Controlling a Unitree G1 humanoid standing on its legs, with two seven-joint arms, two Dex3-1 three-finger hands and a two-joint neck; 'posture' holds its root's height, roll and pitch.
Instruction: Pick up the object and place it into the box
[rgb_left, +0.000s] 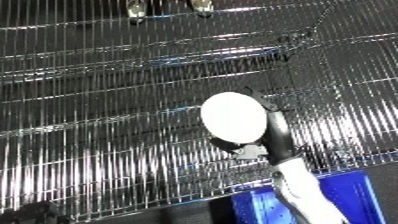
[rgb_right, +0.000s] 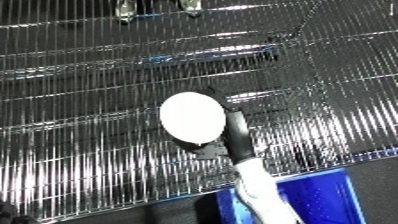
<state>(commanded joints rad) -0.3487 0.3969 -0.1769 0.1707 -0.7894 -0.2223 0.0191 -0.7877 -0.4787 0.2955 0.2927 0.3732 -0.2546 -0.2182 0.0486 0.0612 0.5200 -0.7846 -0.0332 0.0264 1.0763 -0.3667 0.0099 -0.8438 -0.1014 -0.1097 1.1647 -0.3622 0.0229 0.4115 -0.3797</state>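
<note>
A white round, flat object (rgb_left: 234, 117) is held up above the wire shelf (rgb_left: 98, 105), facing the camera. My right hand (rgb_left: 277, 131) is shut on it, with black fingers curled round its right edge and underside. The white forearm (rgb_left: 306, 195) rises from the lower right. Directly below the forearm, at the bottom right, stands the blue bin (rgb_right: 316, 194), with its rim just in front of the shelf's near edge. The held object hides part of my hand. Part of my left hand shows at the bottom left corner.
The metal wire shelf fills most of the view and slopes up to the right. Two small pale objects (rgb_left: 135, 10) (rgb_left: 202, 6) sit at its far edge. A thin dark cable (rgb_left: 302, 36) lies on the shelf at the upper right. A dark floor strip (rgb_left: 124, 215) runs below the shelf.
</note>
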